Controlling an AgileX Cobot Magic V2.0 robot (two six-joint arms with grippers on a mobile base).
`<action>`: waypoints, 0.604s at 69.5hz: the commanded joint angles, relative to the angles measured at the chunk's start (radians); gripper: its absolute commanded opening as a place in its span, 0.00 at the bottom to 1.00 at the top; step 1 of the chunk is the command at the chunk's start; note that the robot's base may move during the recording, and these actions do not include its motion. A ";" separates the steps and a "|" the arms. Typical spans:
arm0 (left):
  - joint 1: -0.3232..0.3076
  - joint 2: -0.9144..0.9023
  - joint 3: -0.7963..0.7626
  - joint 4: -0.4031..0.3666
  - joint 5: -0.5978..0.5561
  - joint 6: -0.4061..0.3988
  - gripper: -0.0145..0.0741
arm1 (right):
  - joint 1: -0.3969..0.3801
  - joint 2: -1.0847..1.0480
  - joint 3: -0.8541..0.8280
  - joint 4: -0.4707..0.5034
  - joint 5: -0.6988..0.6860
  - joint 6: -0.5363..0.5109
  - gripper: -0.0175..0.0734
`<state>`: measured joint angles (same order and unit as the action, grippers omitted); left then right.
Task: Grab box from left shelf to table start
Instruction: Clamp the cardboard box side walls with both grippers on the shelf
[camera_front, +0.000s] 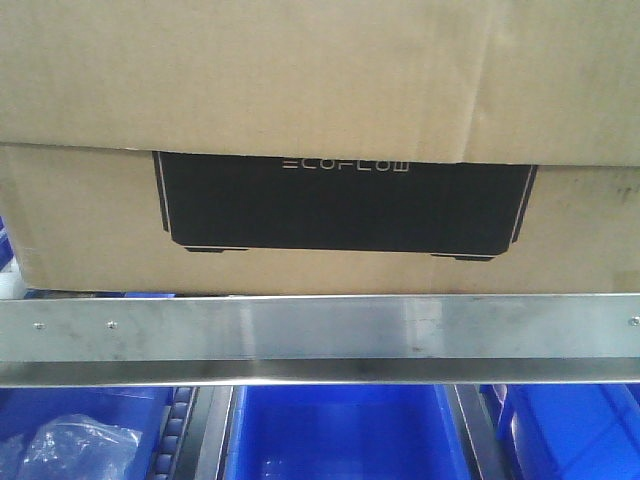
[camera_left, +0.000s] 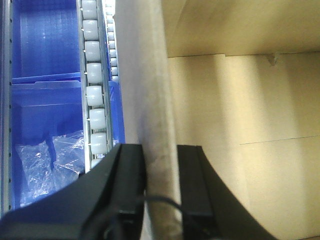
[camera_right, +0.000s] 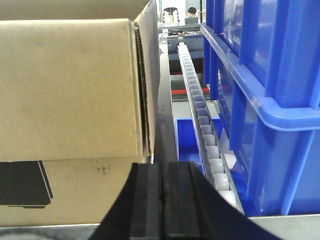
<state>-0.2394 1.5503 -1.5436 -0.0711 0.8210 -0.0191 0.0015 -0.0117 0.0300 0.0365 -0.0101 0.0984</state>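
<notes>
Left jaws apart: in the left wrist view two black fingers (camera_left: 127, 185) stand either side of a gap, and an edge of the cardboard box (camera_front: 320, 330) runs up through that gap. Cannot tell whether the fingers touch the cardboard. Thin black cable (camera_left: 162, 198) loops low between them. Right jaws together, nothing held: black pads (camera_right: 150, 200) pressed flat against each other, low centre of the right wrist view.

Large brown corrugated cardboard box (camera_front: 90, 230) sits on the left shelf, just behind the rail, one edge between the left fingers. Wide black printed panel (camera_front: 340, 210) with thin pale ECOFLOW lettering faces the front camera. Upper cardboard layer (camera_front: 300, 70) overhangs the panel's top edge; flap or second carton, cannot tell. Rail runs level under the box, small screws on it.

Below the rail: blue plastic bins (camera_front: 345, 435) side by side, left one holding a crumpled clear plastic bag (camera_front: 75, 445). Left wrist view: track of white rollers (camera_left: 95, 95) beside the box edge, cardboard on the edge's other side.

Right wrist view: box fills the left, corrugated corner edge showing. Roller track (camera_right: 200, 120) runs away just right of it. Stacked blue bin (camera_right: 280, 110) right of the track, apart from the box.
</notes>
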 joint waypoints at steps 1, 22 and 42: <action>-0.007 -0.028 -0.026 -0.065 -0.049 0.008 0.06 | -0.004 -0.013 -0.019 -0.007 -0.088 -0.003 0.25; -0.007 -0.028 -0.026 -0.065 -0.039 0.008 0.06 | -0.004 0.019 -0.252 0.025 0.120 -0.004 0.25; -0.007 -0.028 -0.026 -0.065 -0.039 0.008 0.06 | -0.004 0.302 -0.635 0.025 0.407 -0.004 0.64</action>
<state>-0.2394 1.5503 -1.5436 -0.0704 0.8195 -0.0191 0.0015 0.1967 -0.4831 0.0614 0.3839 0.0984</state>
